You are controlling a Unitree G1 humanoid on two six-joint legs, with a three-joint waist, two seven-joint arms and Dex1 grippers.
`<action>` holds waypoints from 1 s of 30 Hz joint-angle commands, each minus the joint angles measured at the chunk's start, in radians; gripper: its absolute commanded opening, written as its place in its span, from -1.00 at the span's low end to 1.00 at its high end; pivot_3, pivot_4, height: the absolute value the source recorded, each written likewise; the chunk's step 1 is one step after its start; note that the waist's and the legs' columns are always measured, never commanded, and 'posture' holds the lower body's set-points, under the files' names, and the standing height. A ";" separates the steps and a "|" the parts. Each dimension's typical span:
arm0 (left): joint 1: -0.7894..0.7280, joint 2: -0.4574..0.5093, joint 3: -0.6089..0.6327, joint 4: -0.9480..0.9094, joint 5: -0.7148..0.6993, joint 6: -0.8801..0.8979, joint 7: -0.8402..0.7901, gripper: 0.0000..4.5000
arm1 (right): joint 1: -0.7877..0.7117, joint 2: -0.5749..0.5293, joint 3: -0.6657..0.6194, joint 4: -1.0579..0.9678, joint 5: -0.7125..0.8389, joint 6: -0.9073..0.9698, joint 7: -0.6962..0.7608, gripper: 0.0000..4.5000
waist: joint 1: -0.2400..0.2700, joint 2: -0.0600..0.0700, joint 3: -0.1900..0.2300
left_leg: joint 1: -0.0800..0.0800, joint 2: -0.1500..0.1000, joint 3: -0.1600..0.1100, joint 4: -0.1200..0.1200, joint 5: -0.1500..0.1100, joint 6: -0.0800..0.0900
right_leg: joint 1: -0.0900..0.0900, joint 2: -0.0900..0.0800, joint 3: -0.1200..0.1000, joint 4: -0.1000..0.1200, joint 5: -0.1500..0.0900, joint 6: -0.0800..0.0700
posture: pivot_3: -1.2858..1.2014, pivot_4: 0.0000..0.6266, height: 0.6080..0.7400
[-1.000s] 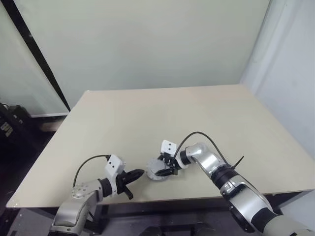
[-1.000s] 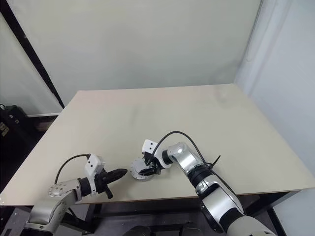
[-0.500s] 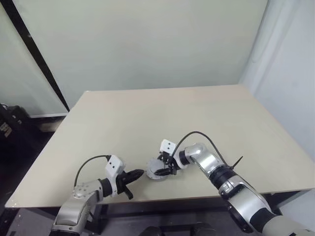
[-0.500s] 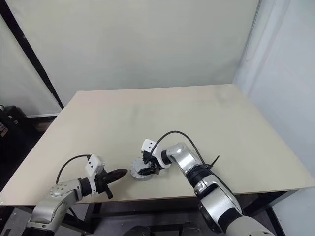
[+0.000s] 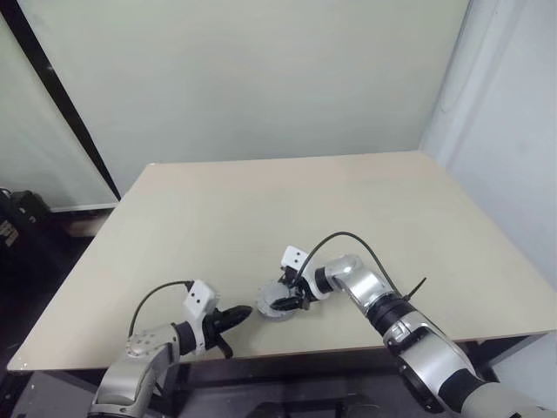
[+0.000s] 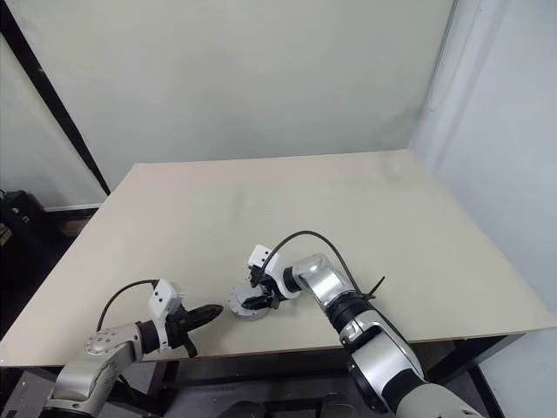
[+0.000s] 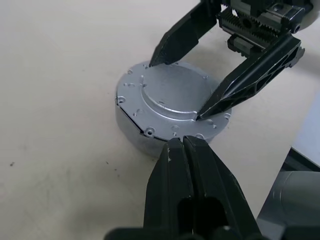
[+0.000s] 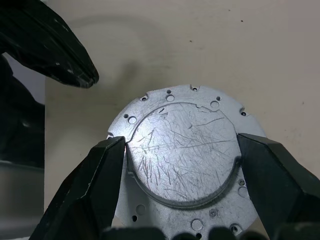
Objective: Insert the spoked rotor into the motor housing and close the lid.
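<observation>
A round silver motor housing [image 7: 131, 134] stands on the tan table [image 5: 261, 209] near its front edge. The lid [image 8: 180, 135], a scratched silver plate with a raised round centre, lies flat on top of it. My right gripper [image 8: 181, 142] reaches over it from the right, one fingertip against each side of the raised centre. My left gripper [image 7: 181, 142] is shut with nothing in it. It points at the housing's side from the left, a short gap away. In the right wrist view the left gripper [image 8: 55, 50] is beside the lid. The spoked rotor is hidden.
The table's front edge [image 5: 287, 353] runs just below the housing and both grippers. A black cable [image 5: 348, 239] loops above my right wrist. Beyond the table, a pale wall [image 5: 261, 78] lies behind it and a dark strip [image 5: 65, 96] at the left.
The whole picture has shifted slightly. Both grippers and the housing keep their places, and the right gripper's hold on the lid is unchanged.
</observation>
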 commanded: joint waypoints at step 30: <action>-0.036 -0.023 0.010 0.002 0.001 -0.028 0.017 -1.00 | 0.035 -0.013 0.047 -0.090 -0.031 0.074 -0.040 0.50 | -0.009 0.000 0.000 | 0.001 0.001 0.000 0.000 -0.002 -0.003 | 0.001 0.000 0.000 0.000 0.000 0.000 | 0.03 -1.00 1.00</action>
